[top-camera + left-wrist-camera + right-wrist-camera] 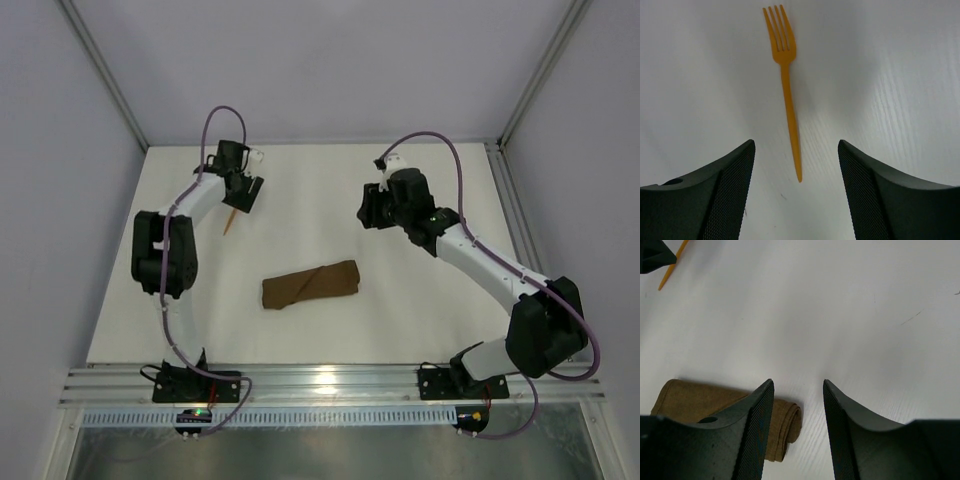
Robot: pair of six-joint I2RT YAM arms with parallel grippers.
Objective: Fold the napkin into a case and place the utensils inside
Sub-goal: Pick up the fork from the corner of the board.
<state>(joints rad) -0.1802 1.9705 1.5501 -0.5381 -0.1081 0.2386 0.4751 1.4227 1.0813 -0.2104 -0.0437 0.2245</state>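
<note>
The thin orange plastic fork (788, 100) lay flat on the white tabletop (420, 300), handle tip between the left jaws — spread wide, empty. The right jaws, also parted, hung near the folded, soft brown case (310, 285).

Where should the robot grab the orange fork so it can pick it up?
By the long thin handle, about halfway along, coming straight down from above. The fork lies flat on the table, so nothing fits under it. The handle is narrow and straight, and the open left hand hangs over it with a finger either side of its end.
</note>
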